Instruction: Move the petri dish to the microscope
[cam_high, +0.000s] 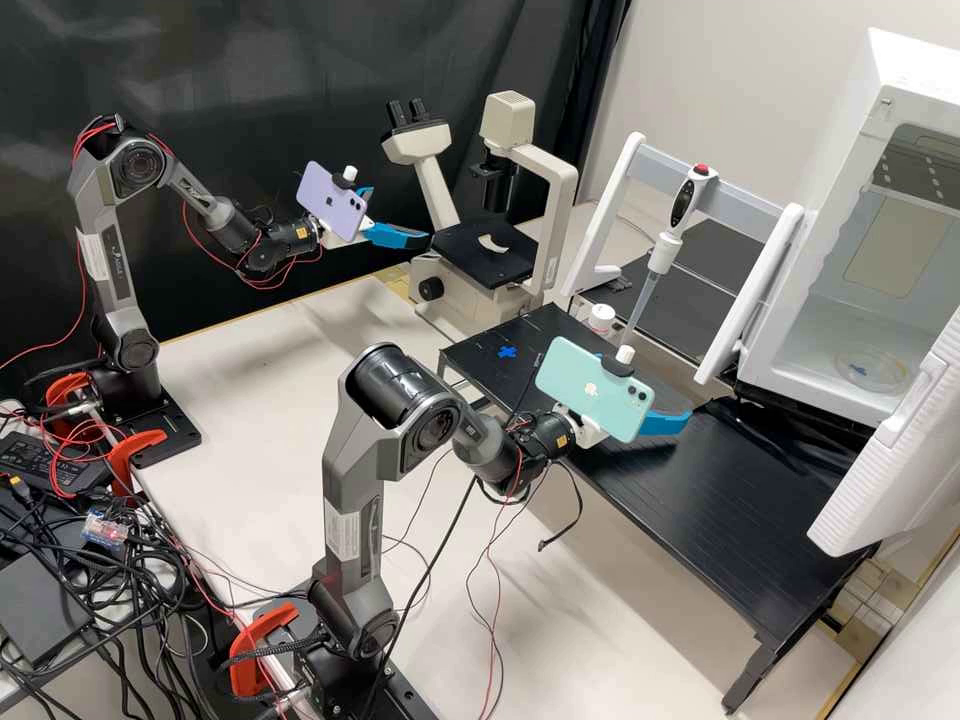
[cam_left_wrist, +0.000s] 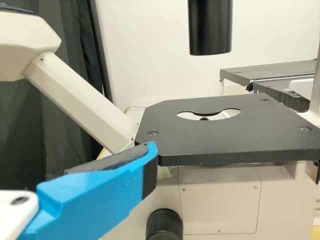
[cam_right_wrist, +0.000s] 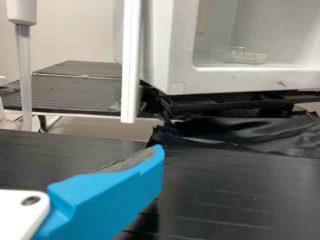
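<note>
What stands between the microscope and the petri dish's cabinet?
The high view shows a white rack with a pipette, plus a small white container, between microscope and cabinet.

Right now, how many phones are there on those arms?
2. A purple phone sits on the left arm, beside the microscope; a pale green phone sits on the right arm.

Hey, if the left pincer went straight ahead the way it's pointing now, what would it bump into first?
Most likely the microscope's black stage, whose near corner lies just ahead of the left pincer. Depth and height are hard to judge, so it might pass alongside.
</note>
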